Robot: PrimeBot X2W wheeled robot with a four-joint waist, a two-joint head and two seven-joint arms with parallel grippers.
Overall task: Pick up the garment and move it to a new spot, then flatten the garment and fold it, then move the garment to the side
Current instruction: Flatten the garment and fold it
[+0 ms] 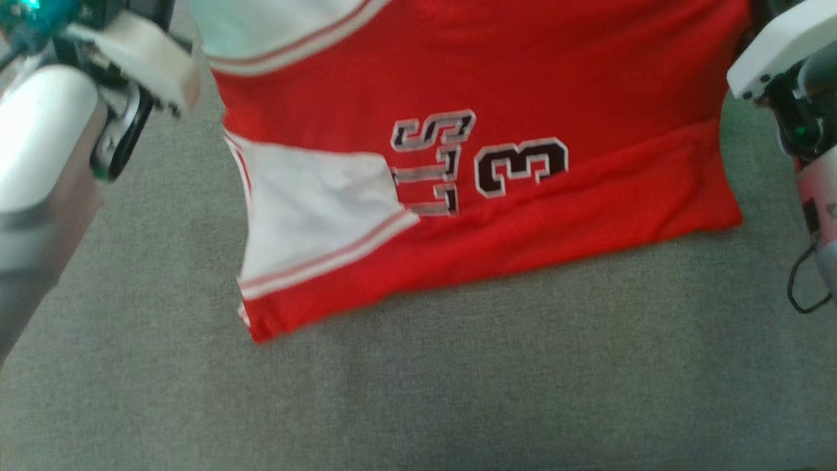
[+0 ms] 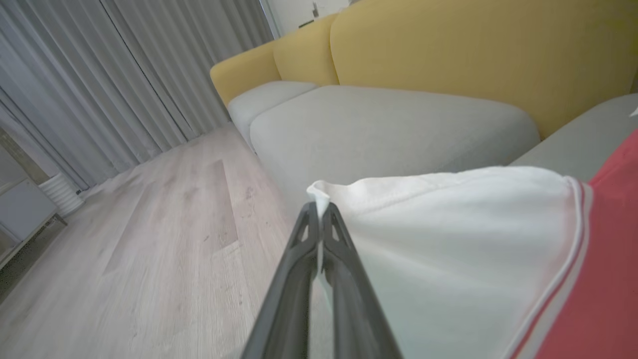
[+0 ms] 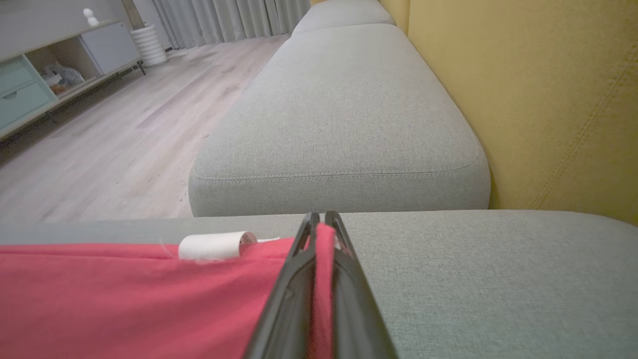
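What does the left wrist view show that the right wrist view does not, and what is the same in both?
Left wrist view: the left jaws shut on the white sleeve. Right wrist view: the right jaws shut on the red edge; a small white roll, teal drawers. Both: the red garment, grey cushions, yellow backrest, wooden floor, curtains.

I have the garment (image 1: 523, 78) on the seat cushion (image 1: 458, 392), left gripper (image 2: 319, 212) at its left edge, right gripper (image 3: 319, 219) opposite.
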